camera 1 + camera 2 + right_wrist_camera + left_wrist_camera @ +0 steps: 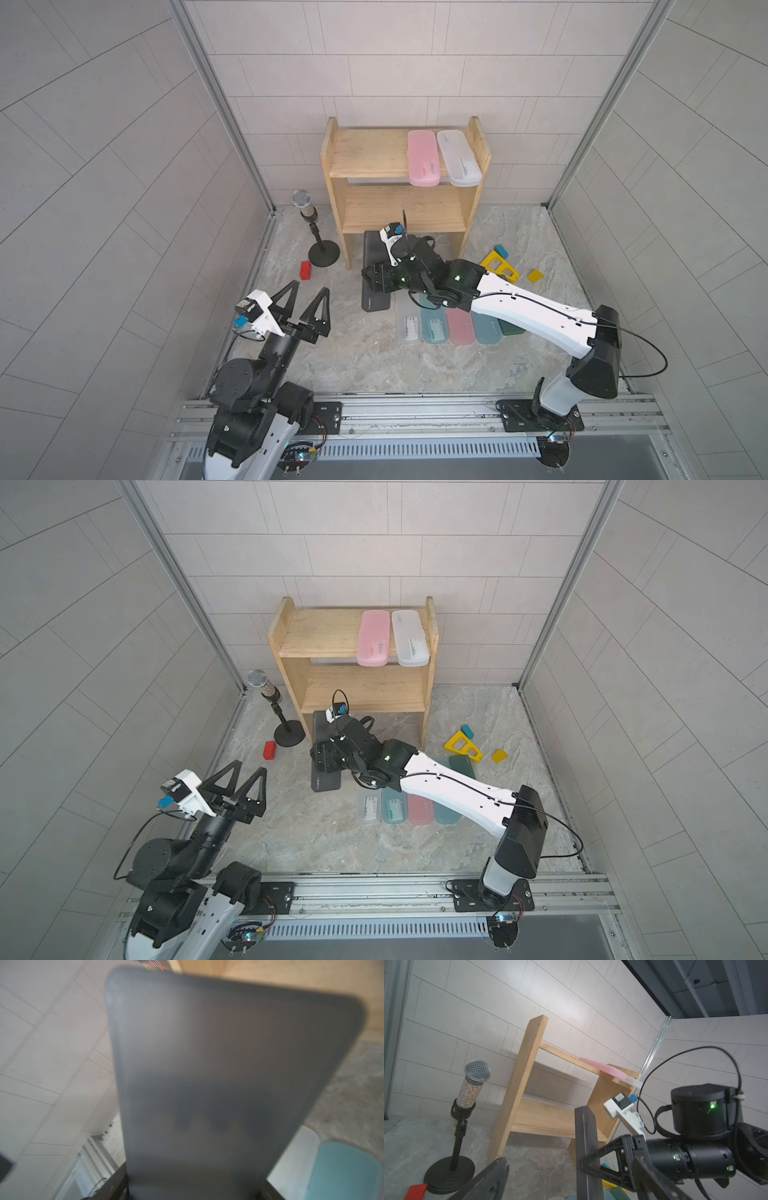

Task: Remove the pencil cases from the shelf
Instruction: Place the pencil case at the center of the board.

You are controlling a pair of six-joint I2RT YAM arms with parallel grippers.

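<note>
Shelf (pixel 374 158) first: on its top tier, at the end nearer the right arm, we see a pink pencil case (pixel 423 158) and, just beside it, a frosted white pencil case (pixel 458 158), both overhanging the front edge. The right jaws are clenched on the black pencil case (pixel 376 299) in front of the shelf; we cannot tell whether it touches the desk (pixel 374 365). Near it on the desk lies a row of five cases (pixel 460 332) — frosted white, teal, pink, teal, dark green — partly under the right arm. The left jaws stand wide apart, grasping nothing, near a red block (pixel 305 270) and a microphone (pixel 305 208).
</note>
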